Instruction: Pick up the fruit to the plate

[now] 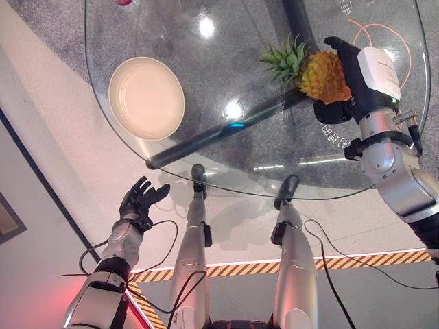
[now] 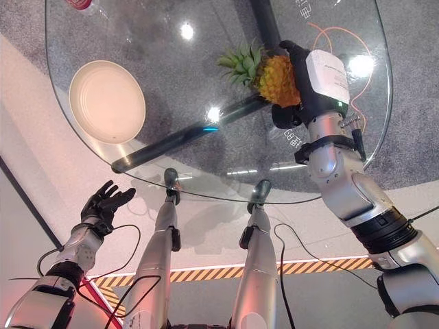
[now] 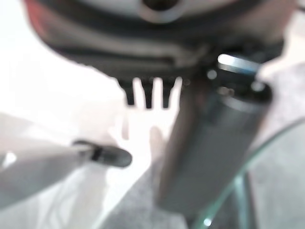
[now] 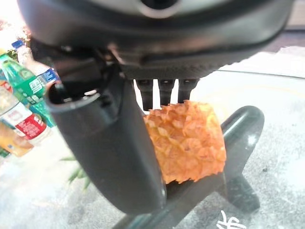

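Over the far right part of the round glass tabletop [image 1: 206,171], the right hand [image 1: 357,68] has its fingers and thumb spread open round the orange body of the pineapple [image 1: 324,77], not yet gripping it; the right wrist view shows the fruit between the open thumb and fingers. The green crown points away from the hand toward the robot's left. Well off to the left of this hand, a cream plate [image 1: 146,98] sits on the glass, apart from the fruit. Nearer the robot and below the tabletop's edge, the left hand [image 1: 140,200] hangs with fingers spread and relaxed, holding nothing.
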